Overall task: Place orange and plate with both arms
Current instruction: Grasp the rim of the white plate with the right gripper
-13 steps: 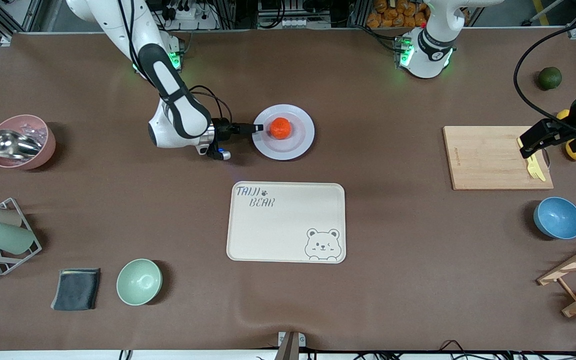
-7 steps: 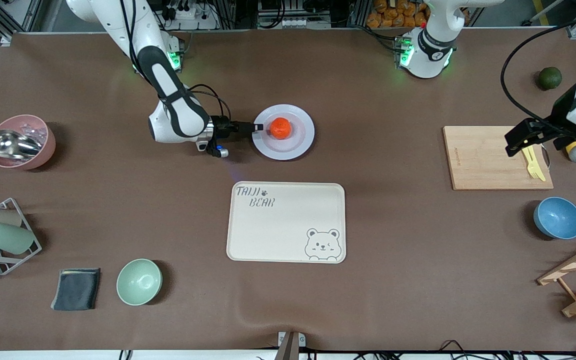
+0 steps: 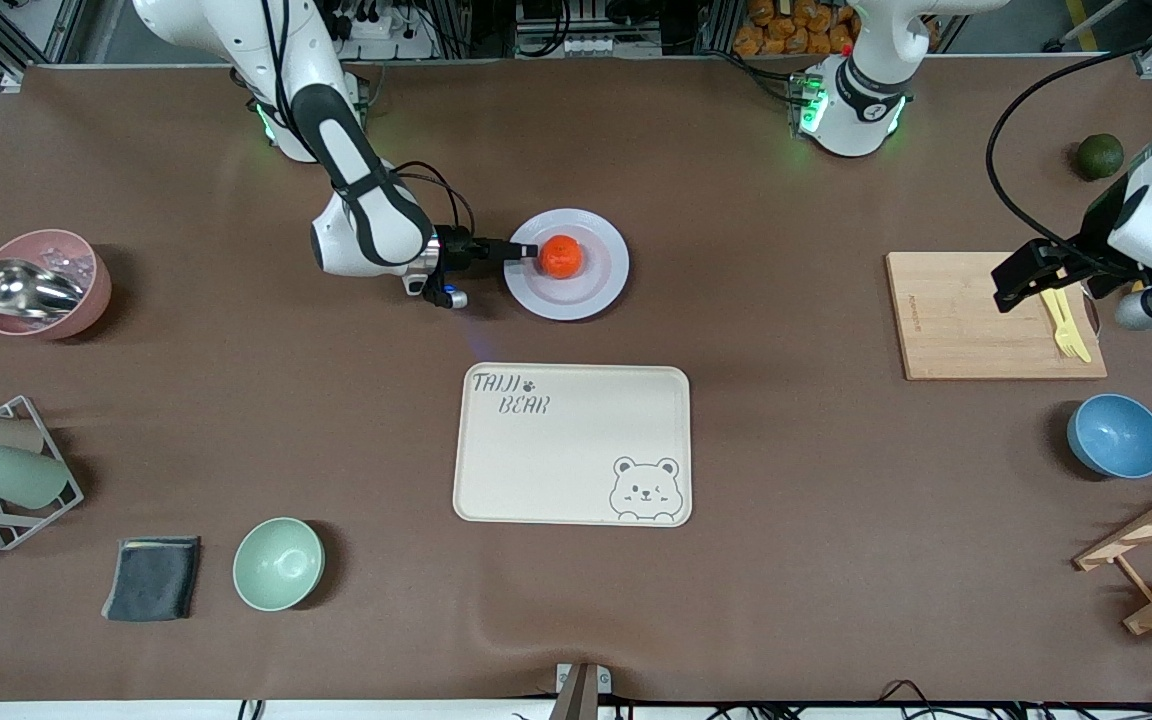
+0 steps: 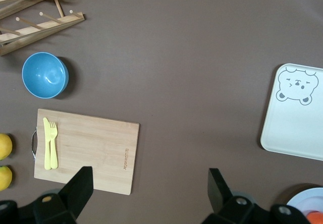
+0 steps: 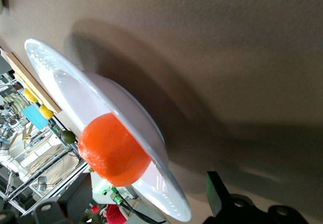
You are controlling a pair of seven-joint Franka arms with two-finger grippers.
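The orange (image 3: 561, 257) sits in the middle of the pale plate (image 3: 596, 290), which lies on the table farther from the front camera than the bear tray. My right gripper (image 3: 526, 251) is low and open at the plate's rim on the side toward the right arm's end. In the right wrist view its fingers (image 5: 218, 193) straddle the plate (image 5: 65, 80) rim, with the orange (image 5: 113, 151) just past it. My left gripper (image 3: 1021, 280) is open and empty in the air over the cutting board; its own view (image 4: 149, 193) shows the plate's edge (image 4: 308, 201).
The cream bear tray (image 3: 572, 445) lies mid-table. A wooden cutting board (image 3: 966, 315) holds a yellow fork (image 3: 1066, 325). A blue bowl (image 3: 1116, 436), a green bowl (image 3: 278, 563), a pink bowl with a scoop (image 3: 41, 283) and a dark green fruit (image 3: 1099, 156) stand around the edges.
My right gripper has barely moved, and its fingers still reach over the rim. My left gripper has moved over the cutting board toward the right arm's end.
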